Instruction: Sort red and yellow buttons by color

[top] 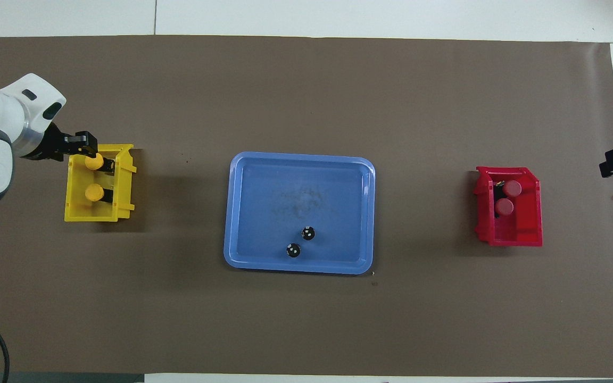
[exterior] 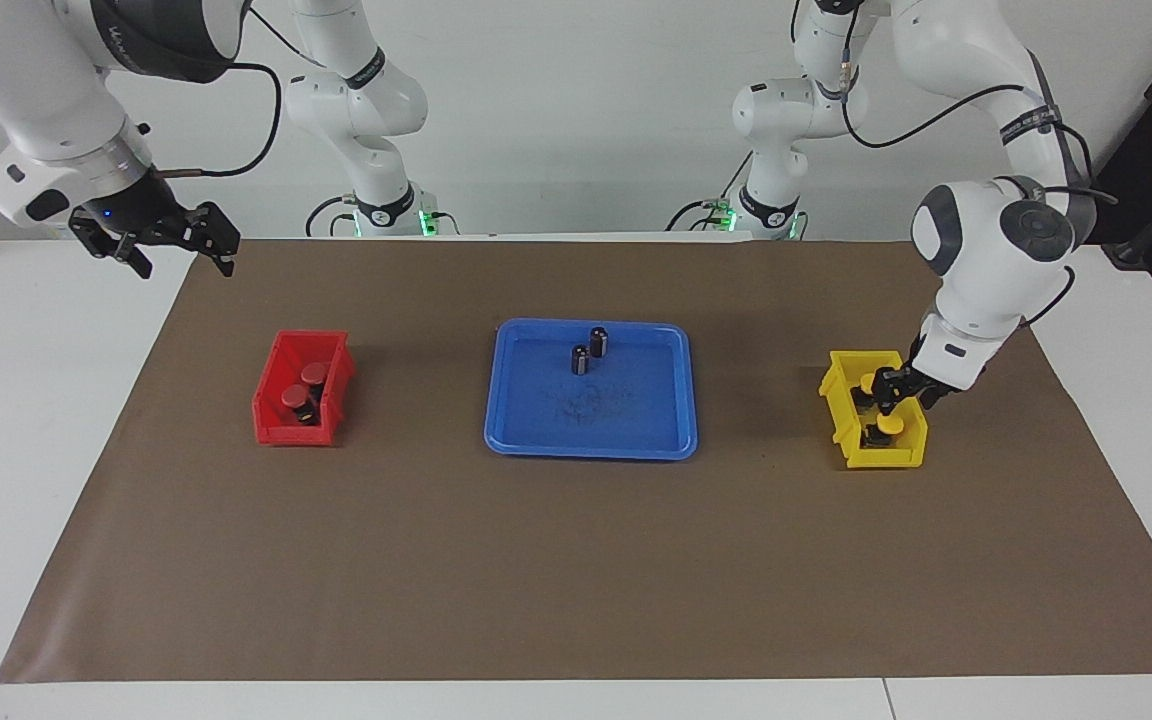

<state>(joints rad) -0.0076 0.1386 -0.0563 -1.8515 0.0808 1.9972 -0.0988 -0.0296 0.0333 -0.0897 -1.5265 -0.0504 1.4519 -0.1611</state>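
Now the left gripper [exterior: 893, 392] is above the yellow bin [exterior: 911, 455], over the yellow buttons [exterior: 868, 382] — I cannot tell if it grips — so it likely must let go and lift, while the right gripper [exterior: 161, 245] waits, open.

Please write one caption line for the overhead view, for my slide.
Left hand is above yellow plastic bin holding two yellow-capped buttons; red-capped buttons lie in red plastic bin.
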